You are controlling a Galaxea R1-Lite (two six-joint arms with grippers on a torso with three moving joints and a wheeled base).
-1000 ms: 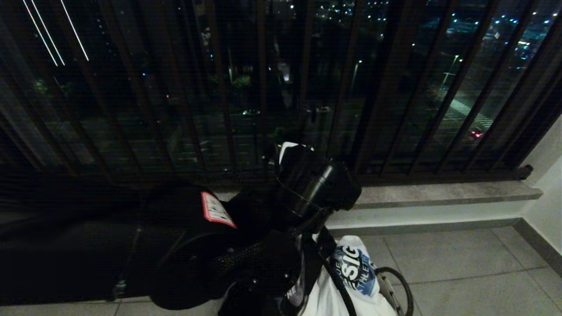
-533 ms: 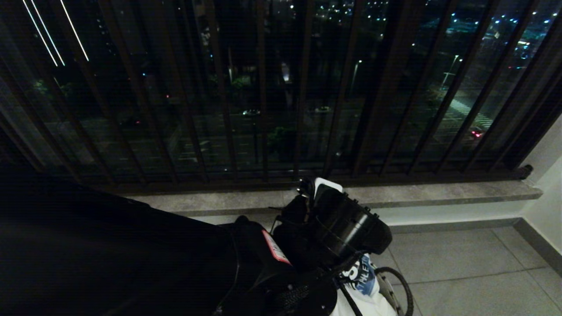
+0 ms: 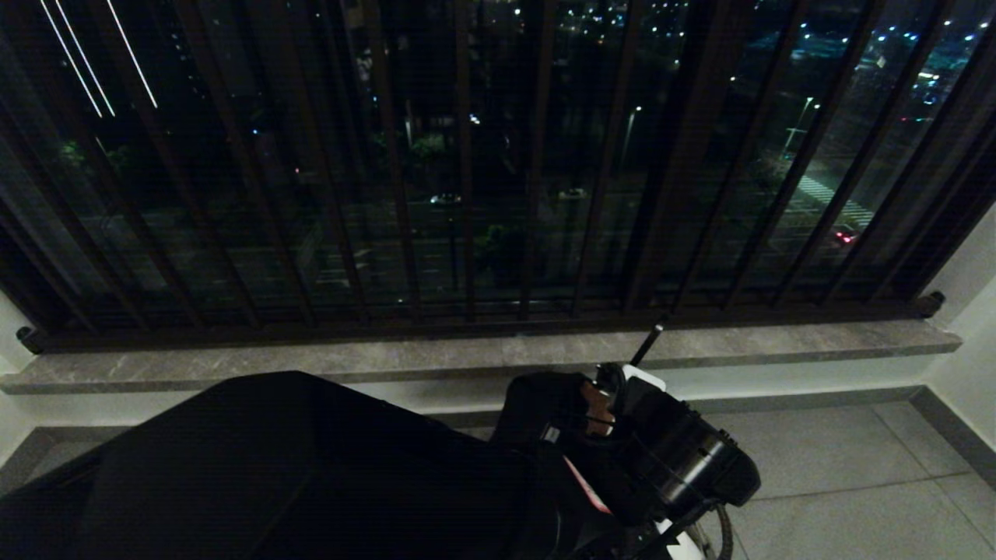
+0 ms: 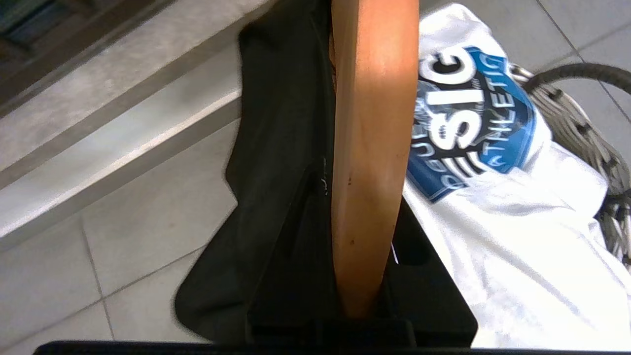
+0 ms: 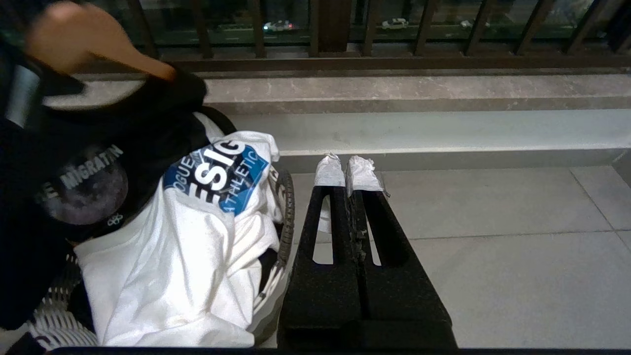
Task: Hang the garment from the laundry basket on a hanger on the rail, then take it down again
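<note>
My left gripper is shut on a wooden hanger that carries a black garment. In the head view that gripper is low at centre right, the hanger's dark hook pokes up above it, and the black garment shows only in small part just left of the gripper. Just below lies the laundry basket with a white T-shirt with a blue print in it. My right gripper is shut and empty beside the laundry basket, low over the floor. The rail is out of view.
A stone ledge runs under dark window bars straight ahead. Grey floor tiles stretch to the right of the basket, up to a white wall at the far right.
My left arm has come down and to the right with the hanger and the black garment, toward the basket. It now hides the white T-shirt in the head view. The right arm has not moved.
</note>
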